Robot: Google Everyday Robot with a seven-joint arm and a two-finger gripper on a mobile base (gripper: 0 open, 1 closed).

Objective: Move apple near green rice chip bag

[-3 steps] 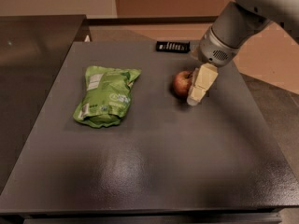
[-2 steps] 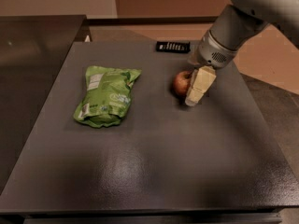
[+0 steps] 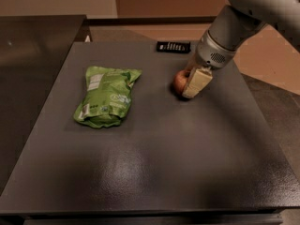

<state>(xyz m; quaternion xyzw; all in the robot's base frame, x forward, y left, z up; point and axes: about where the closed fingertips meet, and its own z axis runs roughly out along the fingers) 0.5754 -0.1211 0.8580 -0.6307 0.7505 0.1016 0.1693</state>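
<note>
Red apple (image 3: 179, 82) half behind end effector (image 3: 191, 85)

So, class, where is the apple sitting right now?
In the camera view the apple lies right of centre on the dark table, at the gripper, well right of the green rice chip bag and in front of the small black object.

The gripper (image 3: 188, 85) sits low over the bench (image 3: 154, 168), right of centre, and it hides the right half of the apple (image 3: 179, 81) from me. The arm (image 3: 248, 18) runs out of frame at the top right corner. I can't read the print on the green rice chip bag (image 3: 107, 97), nor the white marks on the small black object (image 3: 173, 46).
</note>
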